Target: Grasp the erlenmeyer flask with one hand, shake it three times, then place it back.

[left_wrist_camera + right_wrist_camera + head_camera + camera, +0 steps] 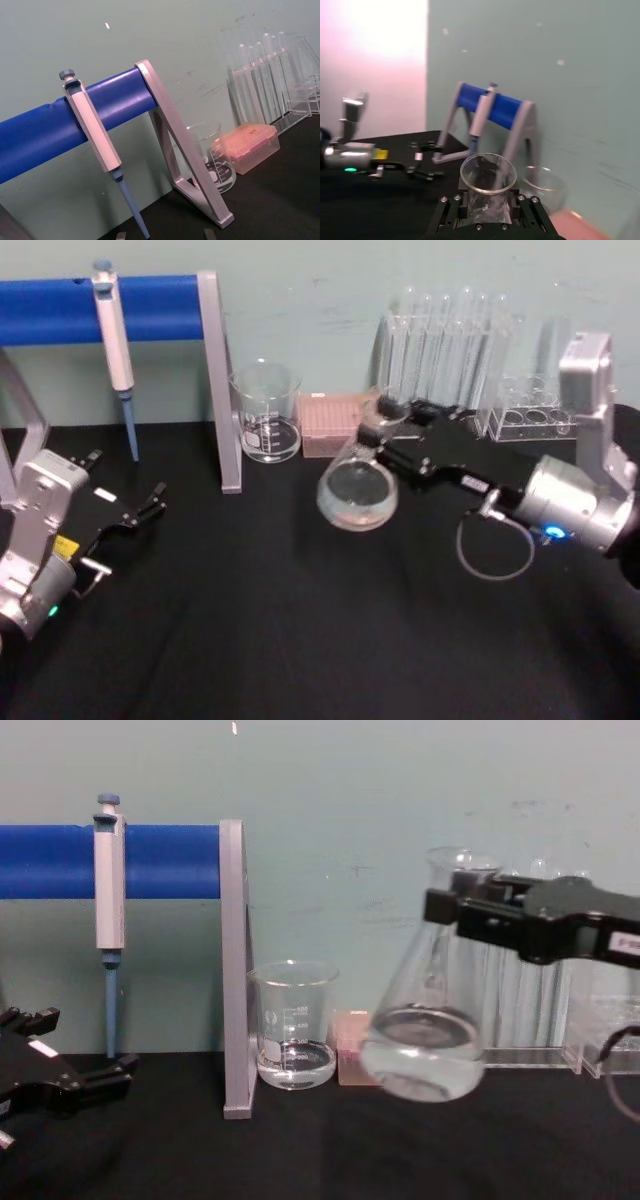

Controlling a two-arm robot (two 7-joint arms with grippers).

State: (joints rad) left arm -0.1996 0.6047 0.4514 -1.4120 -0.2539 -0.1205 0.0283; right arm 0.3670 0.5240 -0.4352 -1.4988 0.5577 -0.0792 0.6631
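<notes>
Flask (425,1030) is hanging tilted above the table (300,1150), neck pinched by the right gripper (458,910); shaking is seemingly in hand, calling for short, firm swings. Left gripper (148,504) is idling above the table, spread.

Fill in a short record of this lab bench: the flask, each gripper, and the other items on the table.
held item: erlenmeyer flask, clear liquid inside, tilted, apparently lifted off the black table
right gripper: shut on the flask's neck
left gripper: open, holding nothing, low over the table on the robot's left
beaker: upright beside the stand's grey leg, a little clear liquid
pipette: hanging on the stand's blue bar
behind the flask: pink box, test tube rack by the wall
</notes>
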